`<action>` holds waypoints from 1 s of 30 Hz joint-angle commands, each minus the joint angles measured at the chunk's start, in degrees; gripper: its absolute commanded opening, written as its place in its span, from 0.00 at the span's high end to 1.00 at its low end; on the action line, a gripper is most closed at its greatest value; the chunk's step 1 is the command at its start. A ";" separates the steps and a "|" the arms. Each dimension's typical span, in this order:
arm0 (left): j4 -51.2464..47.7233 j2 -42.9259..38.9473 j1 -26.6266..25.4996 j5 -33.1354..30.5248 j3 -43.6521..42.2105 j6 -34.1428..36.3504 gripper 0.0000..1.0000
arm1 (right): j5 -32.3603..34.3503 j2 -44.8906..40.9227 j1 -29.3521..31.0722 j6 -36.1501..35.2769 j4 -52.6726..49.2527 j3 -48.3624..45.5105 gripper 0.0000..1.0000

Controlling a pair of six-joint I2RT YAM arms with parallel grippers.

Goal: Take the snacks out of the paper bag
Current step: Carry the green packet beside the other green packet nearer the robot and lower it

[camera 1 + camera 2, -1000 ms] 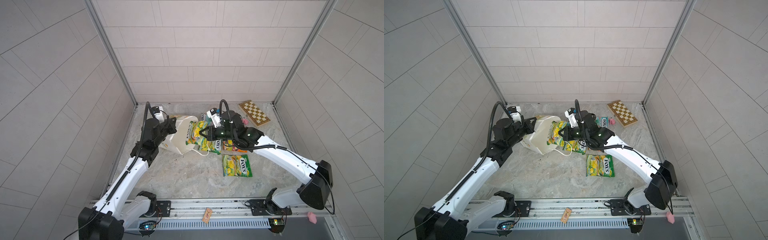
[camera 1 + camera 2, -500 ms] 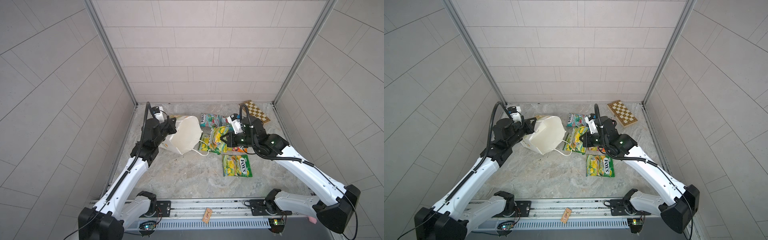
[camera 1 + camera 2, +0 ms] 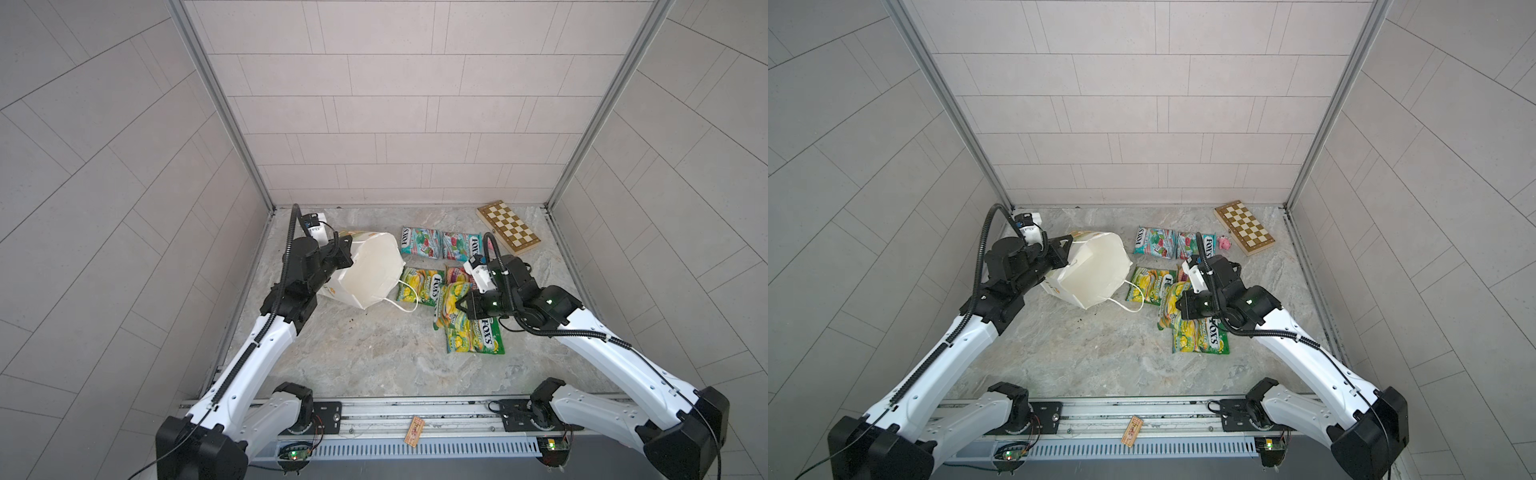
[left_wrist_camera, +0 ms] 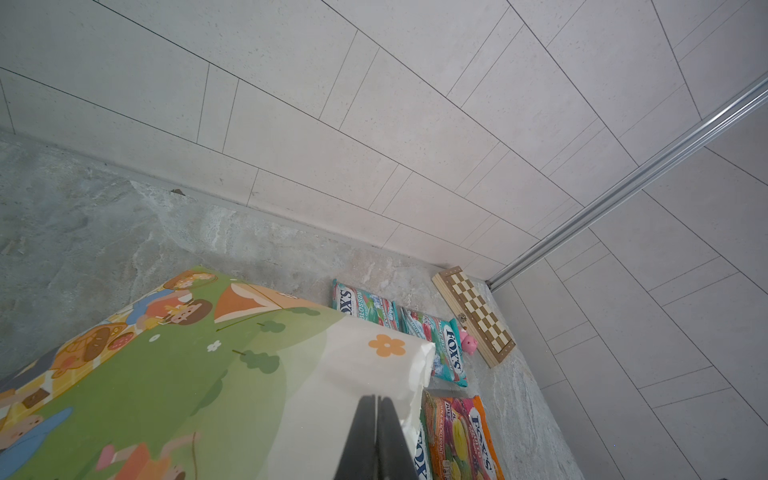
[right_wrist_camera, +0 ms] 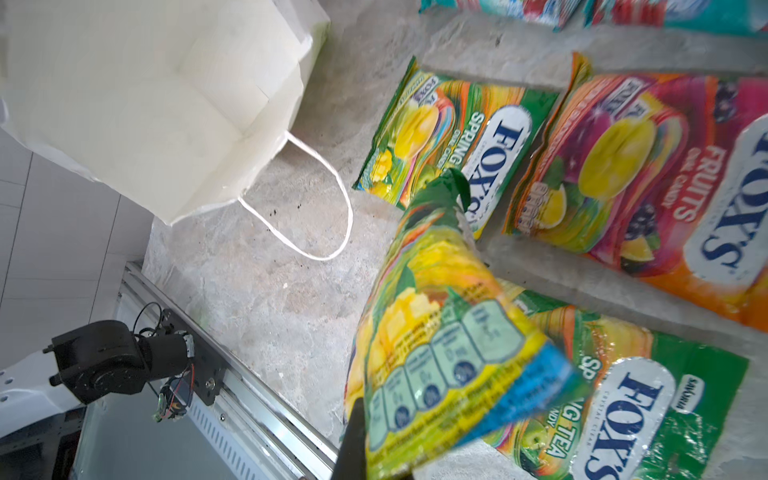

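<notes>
Six snacks outside the bag, five on the desk | our right tool clamps the sixth, a green-yellow packet | our left tool pinches the tilted bag's rim.

Right arm hides most of orange-pink packet

Both top views look down from high above the 6 o'clock edge of the desk toward 12, sharing the whole scene; the left wrist camera sits close over the paper bag, the right wrist camera close over the snacks
</notes>
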 commanded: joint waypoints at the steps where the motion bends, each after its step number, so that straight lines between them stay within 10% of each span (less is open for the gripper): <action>1: -0.15 -1.17 0.39 -0.30 1.87 0.76 1.00 | -5.84 0.99 0.54 2.62 8.72 -2.00 1.00; 30: -0.17 -1.25 0.40 -0.17 1.83 0.93 1.00 | -15.10 24.01 5.04 9.26 29.41 -7.86 1.00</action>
